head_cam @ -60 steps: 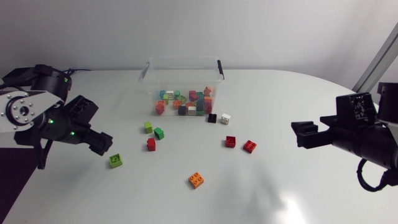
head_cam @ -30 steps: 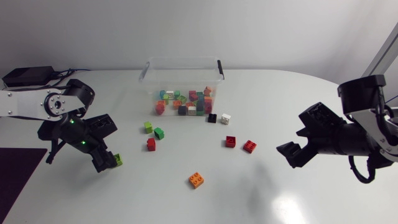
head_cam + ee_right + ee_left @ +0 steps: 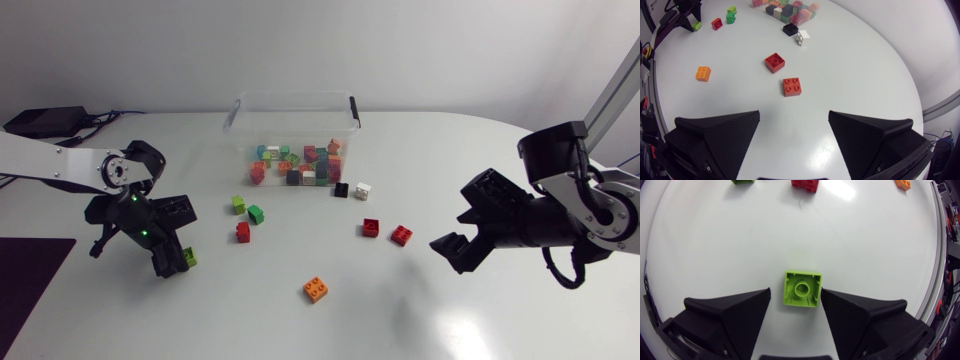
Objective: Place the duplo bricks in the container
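The left gripper [image 3: 172, 262] has dropped over the lime brick [image 3: 802, 288], which lies on the table well short of the container [image 3: 292, 105] between spread, unclosed fingers, ready for a grasp, while the right gripper [image 3: 452, 250], open and empty, has swung toward the red bricks [image 3: 402, 235].

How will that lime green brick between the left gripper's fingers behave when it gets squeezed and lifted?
The lime green brick looks like rigid moulded plastic, so probably stiff. Its hollow face shows, so likely light. Flat sides facing the left gripper should seat squarely, though the glossy table may let it slide first.
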